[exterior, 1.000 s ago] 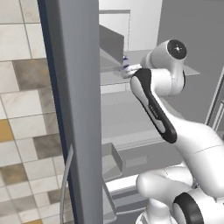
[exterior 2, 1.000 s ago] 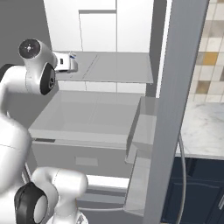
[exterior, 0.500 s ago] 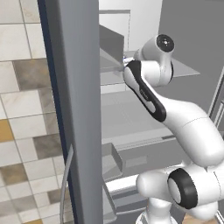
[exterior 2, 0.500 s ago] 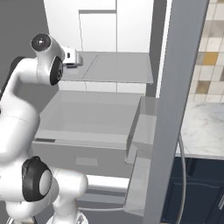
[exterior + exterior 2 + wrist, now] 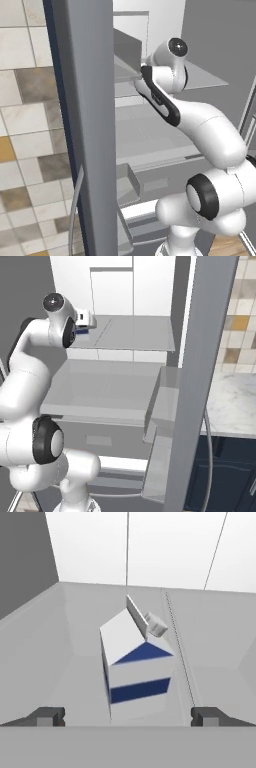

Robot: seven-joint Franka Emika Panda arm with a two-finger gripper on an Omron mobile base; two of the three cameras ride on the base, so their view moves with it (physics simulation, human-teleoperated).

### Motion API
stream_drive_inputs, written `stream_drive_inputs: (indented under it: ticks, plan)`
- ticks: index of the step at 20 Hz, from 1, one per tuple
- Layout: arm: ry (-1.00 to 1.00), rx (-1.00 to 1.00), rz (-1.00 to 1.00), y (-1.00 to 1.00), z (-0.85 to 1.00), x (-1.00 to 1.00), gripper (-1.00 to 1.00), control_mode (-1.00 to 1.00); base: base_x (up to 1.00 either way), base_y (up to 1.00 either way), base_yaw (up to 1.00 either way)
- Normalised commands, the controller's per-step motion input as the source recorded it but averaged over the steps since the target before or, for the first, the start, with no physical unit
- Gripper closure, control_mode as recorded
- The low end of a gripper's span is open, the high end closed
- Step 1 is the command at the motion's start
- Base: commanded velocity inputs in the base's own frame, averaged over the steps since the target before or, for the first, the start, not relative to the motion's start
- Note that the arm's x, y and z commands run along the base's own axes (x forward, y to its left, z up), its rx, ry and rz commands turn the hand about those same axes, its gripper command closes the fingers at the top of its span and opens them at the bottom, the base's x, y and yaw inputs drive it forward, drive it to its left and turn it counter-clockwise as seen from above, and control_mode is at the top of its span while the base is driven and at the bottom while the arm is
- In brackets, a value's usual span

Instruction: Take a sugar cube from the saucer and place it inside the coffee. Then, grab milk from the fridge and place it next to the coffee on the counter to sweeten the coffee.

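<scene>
Arm reached into the open fridge (image 5: 120, 391), upper left of the right base view.
The gripper (image 5: 127, 716) is spread wide short of the milk (image 5: 136, 667), which is seen upright at centre frame on a grey shelf (image 5: 75, 677).

1. We saw the milk (image 5: 136, 667), a white carton with dark blue patches and a slanted top bearing a small cap, standing upright at the centre of the hand view on a pale grey shelf.
2. The fridge (image 5: 85, 125) stood open; its grey door edge ran down the left base view's middle left.
3. The counter (image 5: 232, 403), white marble, lay at the right base view's right edge.
</scene>
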Motion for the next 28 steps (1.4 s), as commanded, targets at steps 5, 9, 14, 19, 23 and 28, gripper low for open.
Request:
stream_drive_inputs:
  ticks: [5, 9, 14, 19, 23, 28]
  plan:
    - [-0.01, 0.02, 0.00, 0.00, -0.01, 0.06, -1.00, -1.00, 0.00, 0.00, 0.00]
    - [-0.06, 0.01, 0.00, 0.00, -0.08, 0.03, -1.00, -1.00, 0.00, 0.00, 0.00]
    - [-0.05, 0.00, 0.00, 0.00, -0.11, 0.16, -1.00, -1.00, 0.00, 0.00, 0.00]
    - [-0.01, 0.00, 0.00, 0.00, -0.03, 0.36, -1.00, -1.00, 0.00, 0.00, 0.00]
    - [0.00, 0.01, 0.00, 0.00, -0.07, 0.28, -1.00, -1.00, 0.00, 0.00, 0.00]
    - [0.00, 0.00, 0.00, 0.00, -0.05, 0.17, -1.00, -1.00, 0.00, 0.00, 0.00]
